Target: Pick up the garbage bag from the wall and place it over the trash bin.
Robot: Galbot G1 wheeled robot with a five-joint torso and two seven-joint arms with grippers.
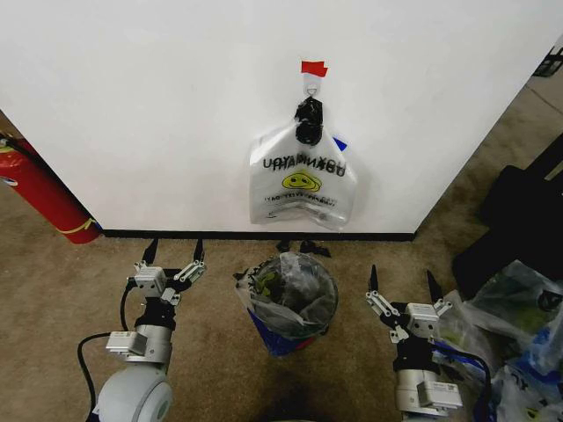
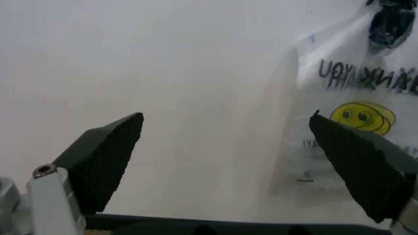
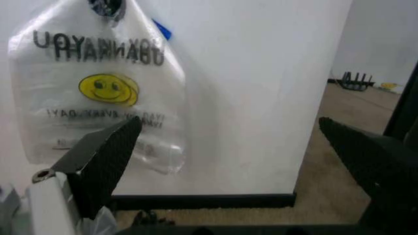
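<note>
A thin translucent garbage bag (image 1: pixel 303 308) with blue at its lower edge is draped over the trash bin (image 1: pixel 283 290), whose dark inside shows from above. On the wall (image 1: pixel 132 105) a whitish bag with a yellow smiley face (image 1: pixel 301 180) hangs from a small hook (image 1: pixel 311 83) under red tape (image 1: pixel 313 68). A blue corner peeks from behind it. My left gripper (image 1: pixel 174 251) is open, low and left of the bin. My right gripper (image 1: pixel 401 281) is open to the bin's right. Both point at the wall, and the smiley bag (image 2: pixel 359 112) (image 3: pixel 104 88) hangs beyond their empty fingers.
A red fire extinguisher (image 1: pixel 40 193) leans at the wall on the left. A heap of stuffed clear-and-blue bags (image 1: pixel 515 334) lies close to my right arm, with a dark object (image 1: pixel 519 220) behind it. A black baseboard (image 1: pixel 176 234) runs along the carpet.
</note>
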